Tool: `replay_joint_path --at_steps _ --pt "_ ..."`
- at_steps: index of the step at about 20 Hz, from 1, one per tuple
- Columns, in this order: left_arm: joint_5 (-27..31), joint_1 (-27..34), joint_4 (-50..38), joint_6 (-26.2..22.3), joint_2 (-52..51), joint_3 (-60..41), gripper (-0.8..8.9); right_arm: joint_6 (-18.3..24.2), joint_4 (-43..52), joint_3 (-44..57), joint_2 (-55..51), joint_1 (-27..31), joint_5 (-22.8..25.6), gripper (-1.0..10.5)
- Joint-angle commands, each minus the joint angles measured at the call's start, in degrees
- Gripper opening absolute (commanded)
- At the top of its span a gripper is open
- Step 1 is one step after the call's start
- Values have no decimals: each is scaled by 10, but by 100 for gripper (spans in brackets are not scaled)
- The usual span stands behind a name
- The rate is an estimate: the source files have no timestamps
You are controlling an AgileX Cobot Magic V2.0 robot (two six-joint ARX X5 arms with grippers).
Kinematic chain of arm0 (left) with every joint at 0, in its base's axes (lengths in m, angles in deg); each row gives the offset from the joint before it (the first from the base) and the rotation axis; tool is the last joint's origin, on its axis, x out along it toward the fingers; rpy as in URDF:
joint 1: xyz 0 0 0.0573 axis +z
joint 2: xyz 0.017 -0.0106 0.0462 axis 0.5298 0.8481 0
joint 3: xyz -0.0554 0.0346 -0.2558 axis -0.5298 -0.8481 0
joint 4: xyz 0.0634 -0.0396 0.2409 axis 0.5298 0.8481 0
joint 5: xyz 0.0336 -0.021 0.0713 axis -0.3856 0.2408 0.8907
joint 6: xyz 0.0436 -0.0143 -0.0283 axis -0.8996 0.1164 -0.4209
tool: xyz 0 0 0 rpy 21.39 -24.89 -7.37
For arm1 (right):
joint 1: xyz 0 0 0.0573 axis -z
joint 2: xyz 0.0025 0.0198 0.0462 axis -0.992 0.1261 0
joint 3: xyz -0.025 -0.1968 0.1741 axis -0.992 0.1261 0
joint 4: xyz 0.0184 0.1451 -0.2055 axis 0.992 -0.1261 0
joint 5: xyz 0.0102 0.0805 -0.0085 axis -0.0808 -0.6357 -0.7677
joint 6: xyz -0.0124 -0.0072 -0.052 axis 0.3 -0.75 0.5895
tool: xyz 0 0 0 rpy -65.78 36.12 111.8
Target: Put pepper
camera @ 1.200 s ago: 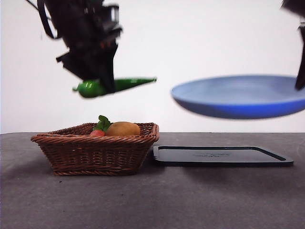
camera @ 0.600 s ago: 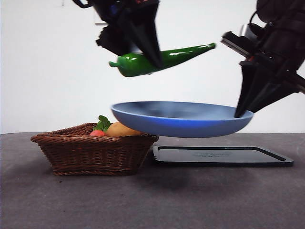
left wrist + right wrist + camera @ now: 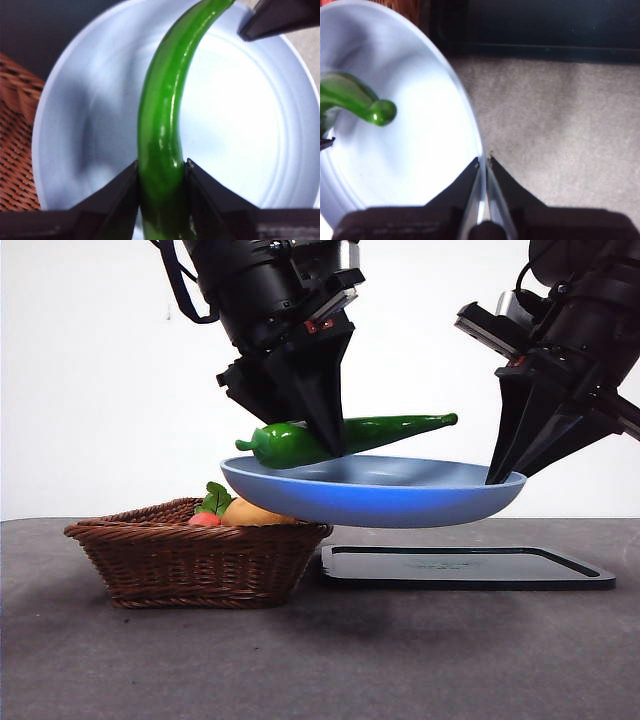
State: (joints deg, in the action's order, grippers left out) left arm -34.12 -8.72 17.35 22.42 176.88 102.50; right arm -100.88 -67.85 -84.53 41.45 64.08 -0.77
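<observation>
The long glossy green pepper (image 3: 380, 430) is held level just above the blue plate (image 3: 400, 502). My left gripper (image 3: 325, 445) is shut on the pepper's thick end; the left wrist view shows the pepper (image 3: 165, 125) between my jaws over the plate's bowl (image 3: 240, 120). My right gripper (image 3: 497, 478) is shut on the plate's right rim and holds the plate in the air above the table. In the right wrist view the rim (image 3: 472, 130) runs between the jaws and the pepper's tip (image 3: 380, 111) shows over the plate.
A brown wicker basket (image 3: 190, 555) stands on the table at the left, holding a round orange-tan produce (image 3: 255, 512) and a small red item with green leaves (image 3: 208, 510). A flat black tray (image 3: 465, 568) lies on the table under the plate.
The left gripper has come down with the pepper, from well above the plate to just over it. The plate has shifted well left and down and stays held up.
</observation>
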Motion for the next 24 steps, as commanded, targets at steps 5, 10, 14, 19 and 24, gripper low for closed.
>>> replay_joint_path --at_steps 5,10,14,19,24 --pt "0 -10 17 -7 46 8 128 -1 10 -11 6 -3 -31 6" --pt "2 -16 10 9 47 8 239 5 9 -11 6 -3 -31 6" --pt "3 -17 17 9 43 8 250 9 7 -11 6 -3 -30 6" --pt "5 -17 18 9 4 11 250 10 1 -11 6 -2 -30 6" --pt "13 -16 25 9 -43 29 250 9 1 -11 6 -1 -29 6"
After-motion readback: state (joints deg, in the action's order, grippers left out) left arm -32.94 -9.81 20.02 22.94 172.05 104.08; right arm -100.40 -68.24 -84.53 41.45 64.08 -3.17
